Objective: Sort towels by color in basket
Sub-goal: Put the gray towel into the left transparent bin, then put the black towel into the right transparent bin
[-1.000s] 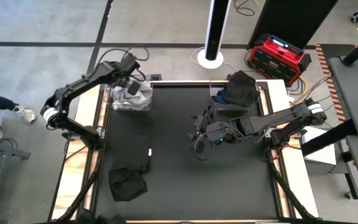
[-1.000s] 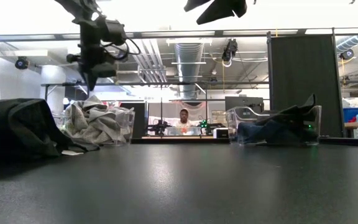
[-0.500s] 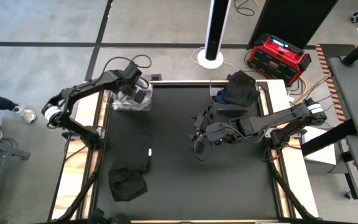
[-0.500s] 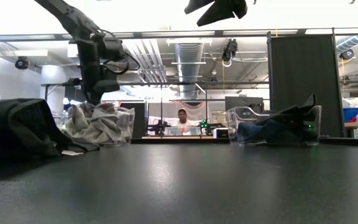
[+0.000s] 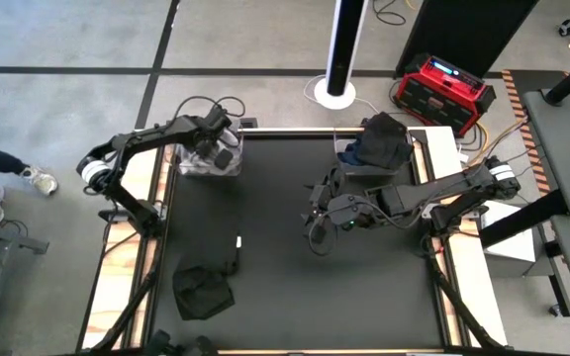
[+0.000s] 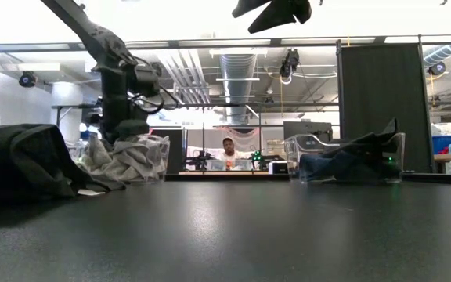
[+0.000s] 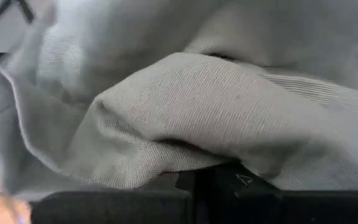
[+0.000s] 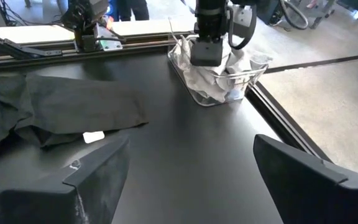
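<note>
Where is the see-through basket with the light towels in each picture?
High view: the clear basket sits at the table's far left corner, under the left gripper.
Low view: at the left, behind the black towel; basket at.
Left wrist view: basket not visible, only grey cloth.
Right wrist view: far across the table.
Shared landmark: the left arm reaching down into it.

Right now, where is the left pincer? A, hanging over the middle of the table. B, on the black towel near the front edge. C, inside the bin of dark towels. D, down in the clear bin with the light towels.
D: the left pincer is pressed down into the clear bin holding the light towels, with grey cloth filling its wrist view.
</note>
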`<state>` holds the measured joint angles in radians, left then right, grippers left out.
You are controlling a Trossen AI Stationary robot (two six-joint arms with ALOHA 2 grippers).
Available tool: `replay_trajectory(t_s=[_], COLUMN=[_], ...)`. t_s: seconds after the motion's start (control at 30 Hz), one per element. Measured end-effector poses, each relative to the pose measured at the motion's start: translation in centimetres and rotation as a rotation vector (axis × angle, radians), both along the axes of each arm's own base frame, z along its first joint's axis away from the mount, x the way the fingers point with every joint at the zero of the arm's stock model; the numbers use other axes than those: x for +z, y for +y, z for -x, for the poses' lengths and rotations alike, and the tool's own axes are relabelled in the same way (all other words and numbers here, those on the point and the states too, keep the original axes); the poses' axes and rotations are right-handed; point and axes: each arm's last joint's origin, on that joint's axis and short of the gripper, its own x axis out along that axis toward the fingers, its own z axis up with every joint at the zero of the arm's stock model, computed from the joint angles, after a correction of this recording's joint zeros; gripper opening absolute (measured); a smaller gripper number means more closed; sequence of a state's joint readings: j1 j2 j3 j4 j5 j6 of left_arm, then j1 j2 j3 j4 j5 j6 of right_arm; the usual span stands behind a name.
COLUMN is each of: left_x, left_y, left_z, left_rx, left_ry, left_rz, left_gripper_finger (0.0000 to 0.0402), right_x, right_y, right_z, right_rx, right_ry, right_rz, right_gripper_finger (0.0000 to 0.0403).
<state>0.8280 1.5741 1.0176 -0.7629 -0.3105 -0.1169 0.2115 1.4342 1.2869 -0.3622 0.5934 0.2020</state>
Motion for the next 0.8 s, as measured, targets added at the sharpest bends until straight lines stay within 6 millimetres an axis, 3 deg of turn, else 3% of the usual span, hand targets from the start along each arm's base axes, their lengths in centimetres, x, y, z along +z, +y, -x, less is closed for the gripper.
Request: replay_trajectory(t_s=[0.17,0.4,0.63,0.8], left_x=[1.1,4.8,8.2,9.4], left_y=[-0.1,-1.9,-6.1,-11.2], left_z=[0.0,0.2,-0.5,-1.9], left_rx=[0.005,-0.003,-0.024,-0.115], left_ry=[0.017,-0.066,-0.119,-0.235], left_rz=[-0.053,-0.131,-0.321,-0.355], left_gripper_finger=[0.0000,0.0000,0.0000,0.0000], right_x=[0.0,0.0,-0.4,-2.3], right_y=[0.0,0.0,0.0,0.5], right_z=[0.0,0.0,-0.1,-0.4], right_rx=[0.000,-0.004,-0.012,0.001], right_ry=[0.001,-0.003,-0.004,-0.022], right_rz=[0.000,-0.006,-0.018,-0.023], right_gripper_finger=[0.0333,0.0324,0.0314,0.0316])
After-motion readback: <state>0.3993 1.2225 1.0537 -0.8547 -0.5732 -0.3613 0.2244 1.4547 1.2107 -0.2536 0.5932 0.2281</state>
